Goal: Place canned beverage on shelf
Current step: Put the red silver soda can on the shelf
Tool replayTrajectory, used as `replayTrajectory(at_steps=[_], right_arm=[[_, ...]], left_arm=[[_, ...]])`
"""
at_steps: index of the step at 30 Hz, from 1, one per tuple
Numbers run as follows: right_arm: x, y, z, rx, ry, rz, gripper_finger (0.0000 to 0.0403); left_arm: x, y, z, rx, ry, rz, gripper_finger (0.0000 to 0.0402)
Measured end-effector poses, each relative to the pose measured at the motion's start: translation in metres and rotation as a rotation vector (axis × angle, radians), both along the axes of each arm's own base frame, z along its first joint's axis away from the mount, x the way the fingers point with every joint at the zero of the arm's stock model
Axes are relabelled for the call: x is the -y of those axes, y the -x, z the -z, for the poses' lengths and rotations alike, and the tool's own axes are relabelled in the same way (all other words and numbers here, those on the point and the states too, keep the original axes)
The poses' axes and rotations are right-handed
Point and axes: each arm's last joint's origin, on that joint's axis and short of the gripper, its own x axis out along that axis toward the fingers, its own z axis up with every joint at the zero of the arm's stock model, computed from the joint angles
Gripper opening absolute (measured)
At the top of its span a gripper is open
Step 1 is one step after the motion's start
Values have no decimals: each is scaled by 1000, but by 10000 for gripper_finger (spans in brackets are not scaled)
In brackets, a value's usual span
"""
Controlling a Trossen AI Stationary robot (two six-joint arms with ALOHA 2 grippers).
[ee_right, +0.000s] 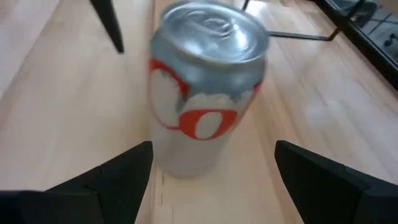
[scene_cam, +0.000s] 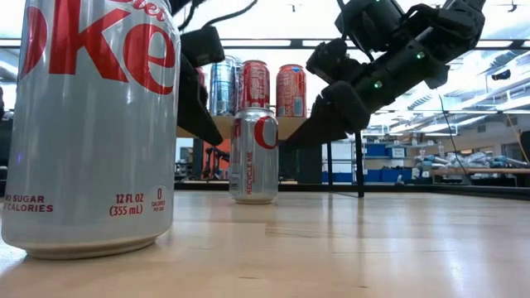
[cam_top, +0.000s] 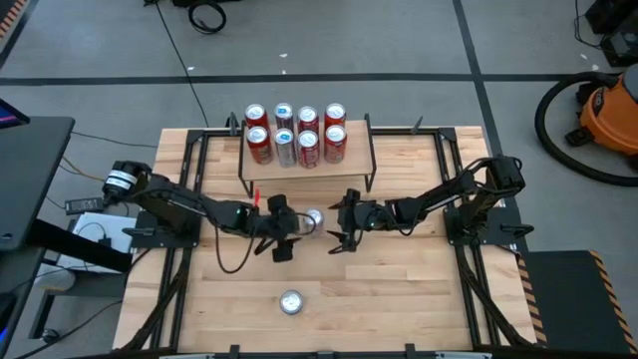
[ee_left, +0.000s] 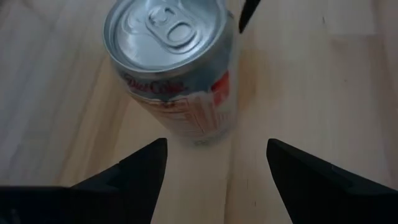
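Only the high view shows the shelf (cam_top: 307,178) near the tabletop's (cam_top: 399,289) far edge carrying eight cans (cam_top: 296,135). A silver can (cam_top: 314,220) stands mid-table between the left gripper (cam_top: 286,239) and right gripper (cam_top: 342,221), both spread, neither touching it. The left wrist view reads "Diet Coke"; the low view's near can (scene_cam: 87,124) reads "12 FL OZ (355 mL)".

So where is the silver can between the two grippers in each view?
High: can mid-table, between left gripper and right gripper.
Low: centre, standing upright, behind the big near can.
Left wrist: upper middle, beyond the open fingers.
Right wrist: centre.
Shared landmark: the shelf just behind it.
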Motion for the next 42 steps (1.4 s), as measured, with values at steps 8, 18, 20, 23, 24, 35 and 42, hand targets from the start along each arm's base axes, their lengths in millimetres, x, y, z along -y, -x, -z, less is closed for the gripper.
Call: replayTrajectory(at_steps=[8, 18, 20, 23, 24, 35, 42], right_arm=[[2, -4, 10, -7, 88, 40, 348], [20, -3, 10, -40, 146, 98, 348], [23, -3, 11, -53, 144, 84, 348], [25, -1, 12, -92, 152, 70, 348], [25, 0, 10, -96, 155, 69, 348], [9, 7, -7, -157, 17, 41, 348], [-5, -2, -25, -254, 32, 46, 348]], left_arm=[[-14, -7, -3, 25, 31, 93, 286], [-6, -5, -2, 25, 101, 106, 286], [-2, -5, -2, 22, 106, 116, 286], [4, -3, -1, 9, 104, 133, 286], [5, -1, -1, -4, 103, 136, 286], [2, 10, -13, -31, 25, 192, 286], [-13, 19, 9, 19, 31, 214, 285]])
